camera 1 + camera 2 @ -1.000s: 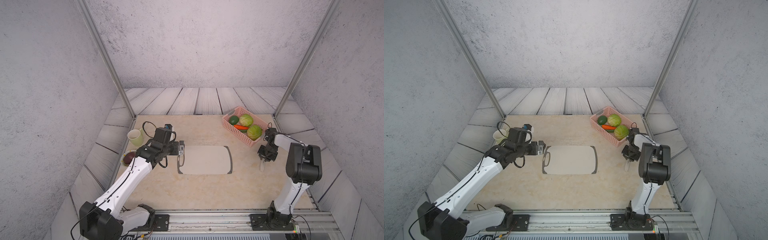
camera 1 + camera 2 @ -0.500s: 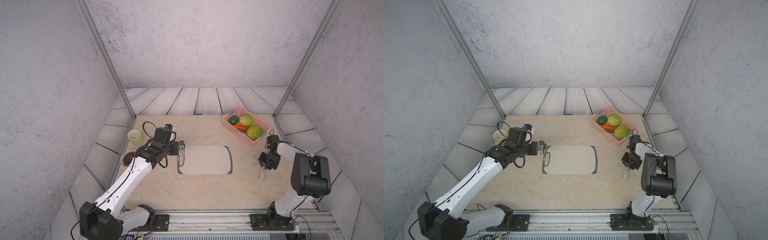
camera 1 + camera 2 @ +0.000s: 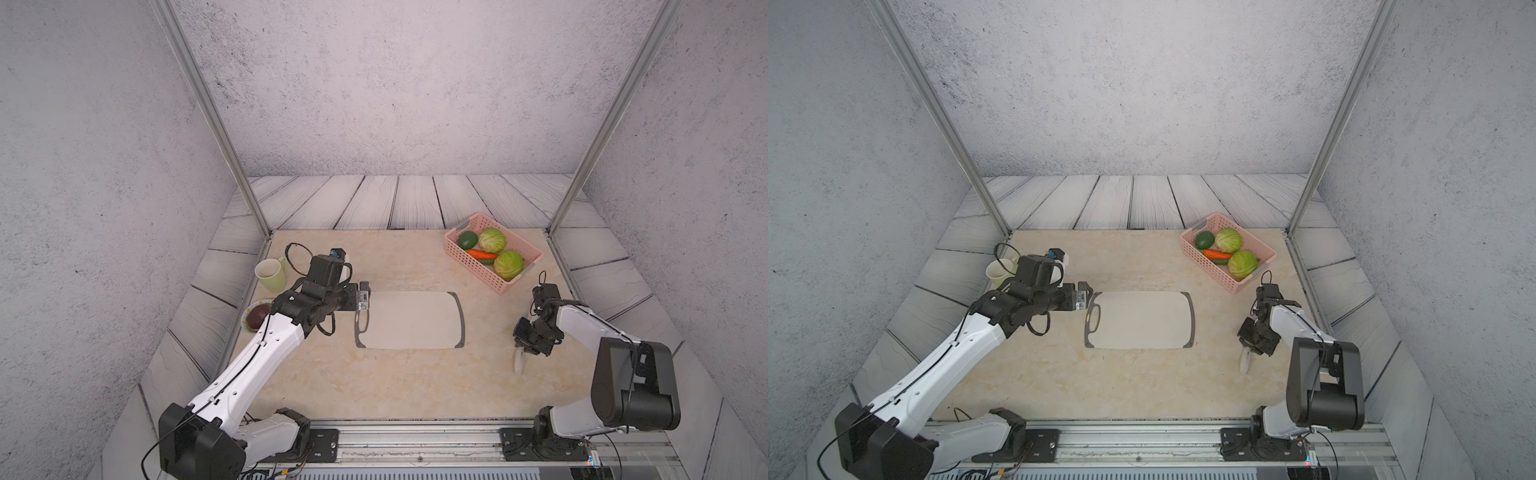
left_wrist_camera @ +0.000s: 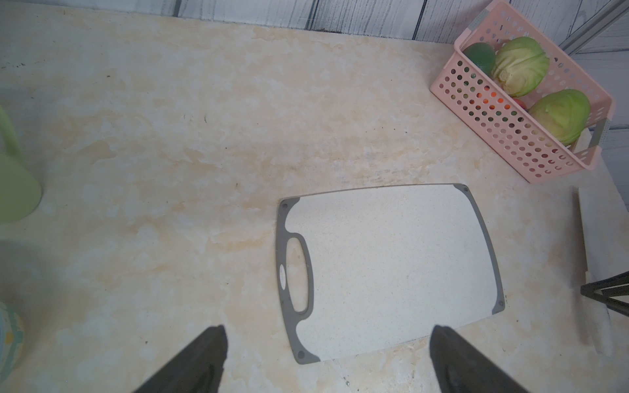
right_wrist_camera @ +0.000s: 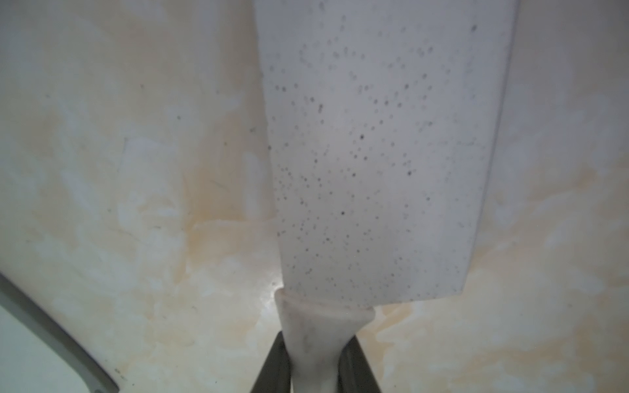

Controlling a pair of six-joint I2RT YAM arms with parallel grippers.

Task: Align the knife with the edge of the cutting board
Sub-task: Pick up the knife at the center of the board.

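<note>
In both top views the cutting board (image 3: pixel 409 320) lies flat mid-way across the marbled tabletop (image 3: pixel 374 386), its handle-slot end toward the left gripper (image 3: pixel 365 296). That claw hangs with its jaws spread wide by the far corner of that end; it does not touch the board. The right gripper (image 3: pixel 524 348) sits well to the right of the board, near the table's right edge. The knife (image 3: pixel 518 364) pokes out beneath it as a narrow pale strip, well apart from the board. A pink basket (image 3: pixel 478 266) holding two cabbages (image 3: pixel 492 240) and a carrot (image 3: pixel 482 254) stands at the far right corner, and a pale green mug (image 3: pixel 271 274) stands by the left edge. In the left wrist view two dark fingers (image 4: pixel 204 364) stand far apart at the frame's border, with the slot-end corner of the cutting board (image 4: pixel 391 265) between them. The basket (image 4: pixel 493 132) is beyond the board, and a pale blur past the plain end is too cut off to read. In the right wrist view the right gripper (image 5: pixel 315 360) is clamped tight on the whitish handle of the knife (image 5: pixel 374 153). Its broad speckled blade reaches away over the tabletop, and a grey-trimmed corner of the board (image 5: pixel 20 354) lies off to one side, not touching it. Whether the blade rests on the table I cannot tell.
</note>
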